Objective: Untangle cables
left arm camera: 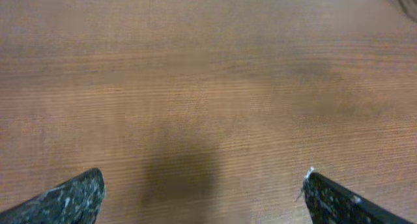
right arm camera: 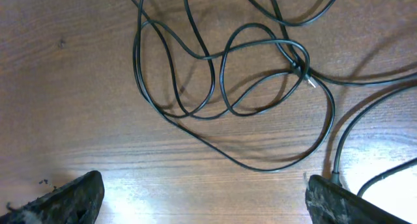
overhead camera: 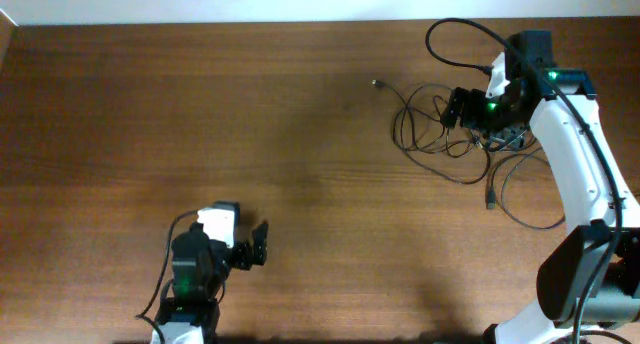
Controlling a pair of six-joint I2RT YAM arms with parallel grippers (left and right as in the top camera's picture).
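Note:
The cables (overhead camera: 435, 134) are thin black cords lying in overlapping loops on the table at the back right. One loose end with a small plug (overhead camera: 375, 82) reaches left, and another plug (overhead camera: 490, 199) lies nearer the front. My right gripper (overhead camera: 452, 109) hovers over the tangle, open. In the right wrist view the loops (right arm camera: 215, 74) cross at a knot (right arm camera: 298, 66) ahead of my right gripper (right arm camera: 203, 198), with nothing between its fingers. My left gripper (overhead camera: 258, 246) is open at the front left, far from the cables. The left wrist view shows only bare wood between its open jaws (left arm camera: 203, 196).
The wooden table (overhead camera: 200, 114) stretches wide between the two arms. A thicker black cable (overhead camera: 455, 29) arcs off the right arm near the table's back edge. A grey cord end (right arm camera: 335, 175) lies by my right fingertip (right arm camera: 339, 201).

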